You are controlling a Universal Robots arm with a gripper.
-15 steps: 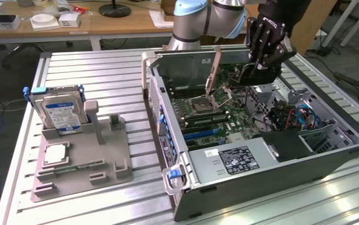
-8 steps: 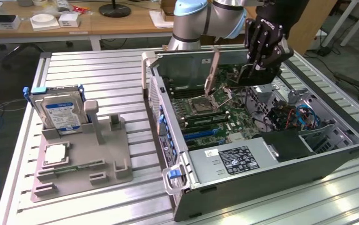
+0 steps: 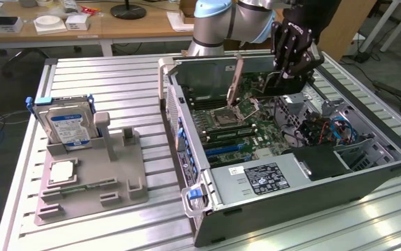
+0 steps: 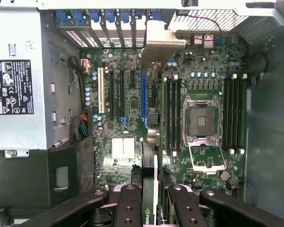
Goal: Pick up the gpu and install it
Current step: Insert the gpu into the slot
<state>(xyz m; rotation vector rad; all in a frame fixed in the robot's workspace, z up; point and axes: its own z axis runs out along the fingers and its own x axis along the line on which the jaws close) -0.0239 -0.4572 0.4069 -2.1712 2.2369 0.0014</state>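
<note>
My gripper (image 3: 279,89) hangs inside the open computer case (image 3: 368,172), above the motherboard (image 4: 123,118). In the wrist view the gpu (image 4: 150,208) shows edge-on between the two black fingers (image 4: 130,203), so the gripper (image 4: 154,189) is shut on it. The card's metal end bracket (image 4: 158,45) points toward the row of rear slot openings (image 4: 109,23). Its edge runs just beside the long blue slot (image 4: 143,101). In the exterior view the gpu (image 3: 235,78) is the dark card held between the gripper's fingers.
A grey fixture (image 3: 89,183) on the slatted table holds a blue-labelled hard drive (image 3: 66,125), a processor (image 3: 60,171) and a memory stick (image 3: 81,186). Inside the case are the power supply (image 3: 263,178), an open processor socket (image 4: 202,120) and memory slots (image 4: 234,113).
</note>
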